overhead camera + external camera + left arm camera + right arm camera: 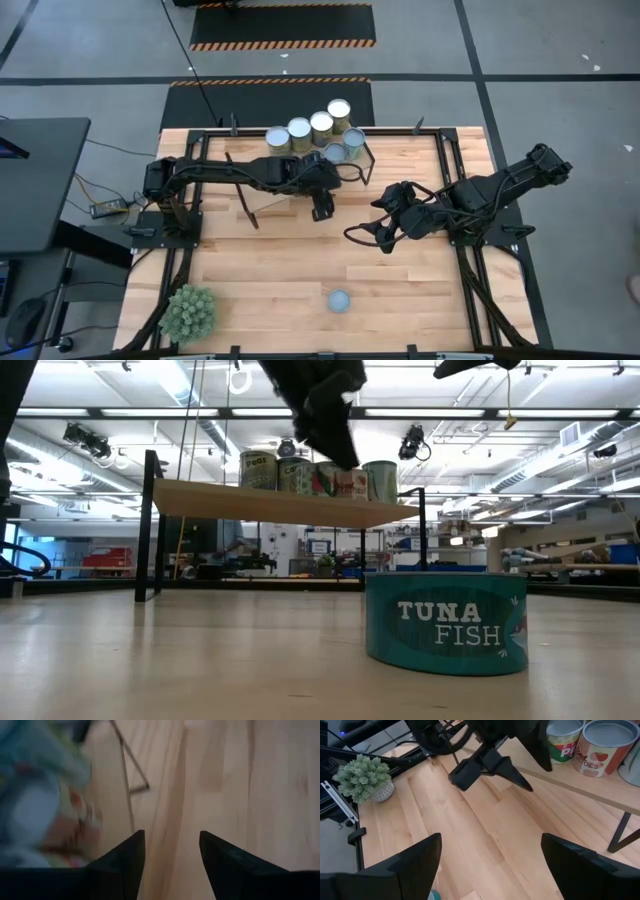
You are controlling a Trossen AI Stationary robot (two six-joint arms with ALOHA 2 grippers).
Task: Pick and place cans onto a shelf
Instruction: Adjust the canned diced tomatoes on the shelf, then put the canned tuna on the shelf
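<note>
Your last can (340,300), a squat rigid tin, sits alone near the bench's (280,260) front edge; take it across its smooth sides, since both the left tool (321,212) and right tool (386,240) hang released and empty.

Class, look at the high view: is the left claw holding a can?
No: the left claw is open and empty above bare table.

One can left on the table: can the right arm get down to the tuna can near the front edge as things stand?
Probably yes. The tuna can stands alone on bare tabletop, the right gripper is open and empty above the table, and the left gripper is back by the shelf.
</note>
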